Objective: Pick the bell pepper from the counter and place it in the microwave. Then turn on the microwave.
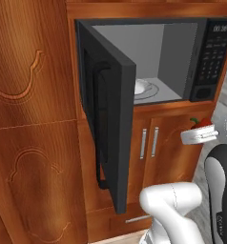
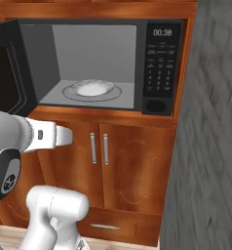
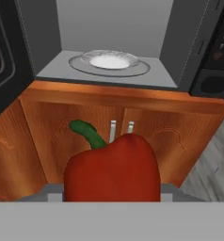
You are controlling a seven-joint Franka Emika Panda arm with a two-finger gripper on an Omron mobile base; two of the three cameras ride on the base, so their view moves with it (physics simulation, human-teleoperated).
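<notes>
i've got the pepper (image 3: pixel 113 167) pinched between the jaws of the gripper (image 1: pixel 200 135), stem (image 3: pixel 88 132) leaning up and to the left in the hand view, so the red body sits square in front of the lens and hides the fingertips. in the left base view a bit of red and green peeks over the white hand, which hangs out in front of the cupboards and below the microwave's (image 1: pixel 181 27) floor level. i judge it's carried low like that to approach the opening from underneath and in front, then lift and push in.

the door (image 1: pixel 110 119) is swung wide open toward me on its left hinge, its bar handle (image 1: pixel 99 126) facing outward, so the cavity is open to the front. inside, the glass turntable (image 2: pixel 92 91) lies flat with a pale dish-like centre; that looks like the natural landing spot. the keypad (image 2: pixel 160 61) sits on the right of the cavity with the clock lit above it, ready for the start press later.

in the way: the wooden ledge (image 3: pixel 128 96) just under the cavity is what i must clear, since the pepper is lower than it now. the open door stands to the left of the path and the keypad column to the right, so i'd keep the hand centred. two cupboard handles (image 2: pixel 99 148) are right behind the pepper in the hand view, apart from it. a grey wall (image 2: pixel 210 146) runs along the right side.
</notes>
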